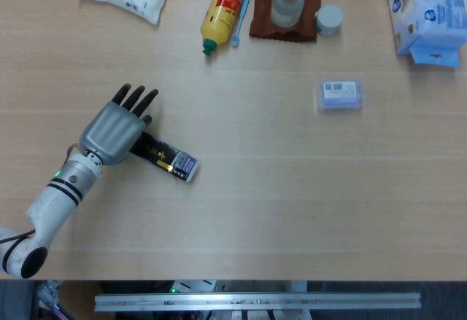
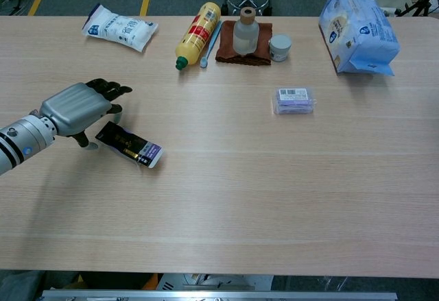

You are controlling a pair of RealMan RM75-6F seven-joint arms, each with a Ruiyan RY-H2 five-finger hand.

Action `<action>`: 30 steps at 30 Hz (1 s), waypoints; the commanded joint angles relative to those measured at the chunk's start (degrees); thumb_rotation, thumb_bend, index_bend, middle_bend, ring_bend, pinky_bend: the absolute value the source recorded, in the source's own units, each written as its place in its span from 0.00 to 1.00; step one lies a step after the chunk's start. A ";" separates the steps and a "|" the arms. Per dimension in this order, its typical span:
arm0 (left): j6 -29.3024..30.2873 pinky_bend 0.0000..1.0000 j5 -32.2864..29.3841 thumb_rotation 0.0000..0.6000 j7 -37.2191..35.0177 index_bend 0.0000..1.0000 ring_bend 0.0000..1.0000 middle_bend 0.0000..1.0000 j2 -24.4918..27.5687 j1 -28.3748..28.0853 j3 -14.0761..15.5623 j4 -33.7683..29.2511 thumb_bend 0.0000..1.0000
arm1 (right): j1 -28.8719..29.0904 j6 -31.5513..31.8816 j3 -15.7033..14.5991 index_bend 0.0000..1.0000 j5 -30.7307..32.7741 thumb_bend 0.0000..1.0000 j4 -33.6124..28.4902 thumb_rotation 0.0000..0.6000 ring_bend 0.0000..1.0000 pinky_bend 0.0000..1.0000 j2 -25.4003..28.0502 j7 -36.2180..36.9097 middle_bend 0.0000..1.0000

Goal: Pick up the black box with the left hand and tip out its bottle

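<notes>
Here, left hand (image 1: 115, 132): hovered over the far-left end of the black box, fingers (image 2: 110, 88) spread apart, nothing in its grasp.
Black box (image 1: 166, 157): lay flat and slanted on the wooden table (image 1: 292, 189), its purple-capped end pointing away from the hand.
Right hand: outside both views.
Far edge: yellow squeeze bottle (image 2: 197, 34) beside a brown cloth (image 2: 241, 51).

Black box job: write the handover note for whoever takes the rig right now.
Left hand: over the far-left end of the black box, fingers apart, holding nothing.
Right hand: not in view.
Black box lies flat on the table, left of centre, its pale end pointing right.
Done: the reach to the box.
Left: grip the box, lift it, tip out its bottle, which is not visible.
</notes>
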 commanded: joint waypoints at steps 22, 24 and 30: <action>3.07 0.09 0.36 1.00 2.15 0.58 0.00 0.00 0.93 1.24 0.90 -0.58 0.03 | -0.38 0.46 -0.05 0.10 -0.09 0.21 0.14 1.00 0.03 0.16 0.10 0.75 0.10; 3.51 0.09 0.25 1.00 3.30 0.59 0.00 0.00 1.35 1.44 0.94 -1.12 0.03 | -0.42 0.48 -0.07 0.10 -0.11 0.21 0.22 1.00 0.03 0.16 0.06 0.89 0.10; 5.84 0.09 0.22 1.00 9.23 0.60 0.00 0.00 3.28 2.23 1.11 -4.26 0.03 | -0.45 0.75 -0.04 0.10 -0.41 0.21 0.38 1.00 0.03 0.16 -0.03 1.16 0.10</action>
